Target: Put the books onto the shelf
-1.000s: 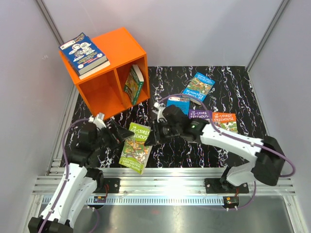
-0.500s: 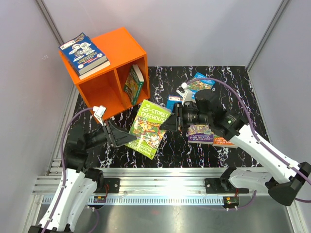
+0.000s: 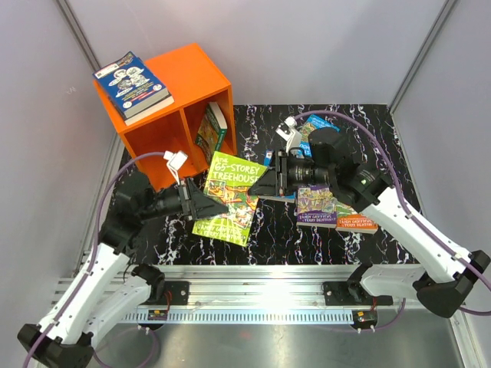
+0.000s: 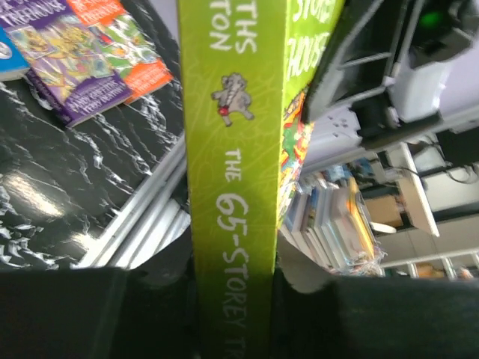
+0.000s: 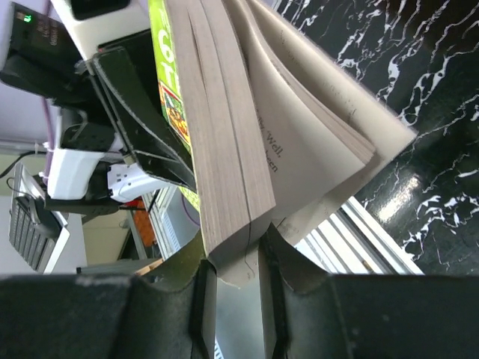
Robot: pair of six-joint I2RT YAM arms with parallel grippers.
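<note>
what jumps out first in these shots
The bright green book stands out, held off the dark marbled table between both arms: the left gripper clamps its spine and the right gripper its page edge. Behind it on the left stands the orange shelf, with a blue book lying on its top and a leaning book in its right compartment.

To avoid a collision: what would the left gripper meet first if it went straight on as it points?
Probably the right gripper, gripping the far edge of the green book the left gripper holds.
</note>
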